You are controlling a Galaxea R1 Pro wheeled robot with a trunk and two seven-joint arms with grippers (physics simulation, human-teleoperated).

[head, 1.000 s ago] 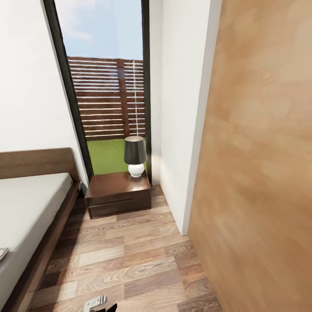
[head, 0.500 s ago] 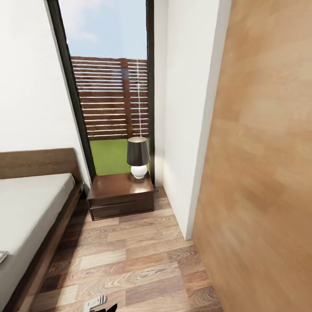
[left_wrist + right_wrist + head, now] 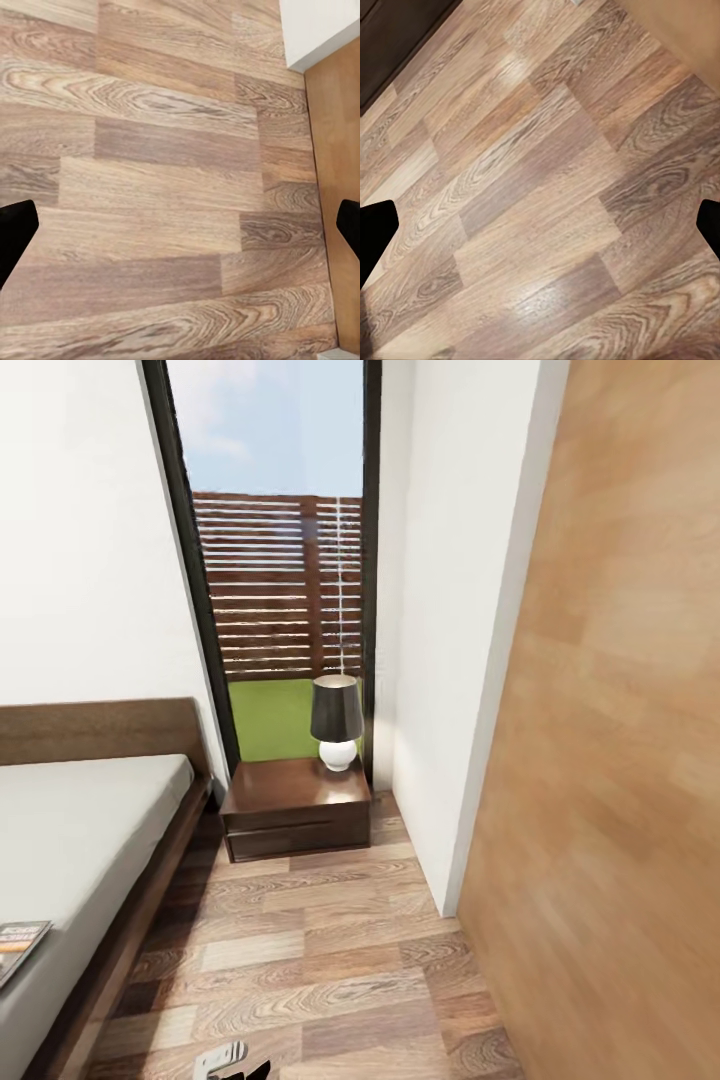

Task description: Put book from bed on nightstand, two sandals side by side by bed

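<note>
Book [image 3: 20, 942] on bed [image 3: 90, 830] edge; left gripper [image 3: 180, 225], right gripper [image 3: 540, 232] spread, floorward.

Little of the robot's body appears. At the bottom edge of the head view sits a small light grey, rounded rectangular plate [image 3: 219, 1057] with a few dark slots or marks on its face, and just beside it a matte black angular piece [image 3: 247, 1072] with pointed corners. In each wrist view the hand's fingertips are plain flat black wedges, the left hand's [image 3: 16, 236] and the right hand's [image 3: 376, 238], with no markings, screws or cables visible
</note>
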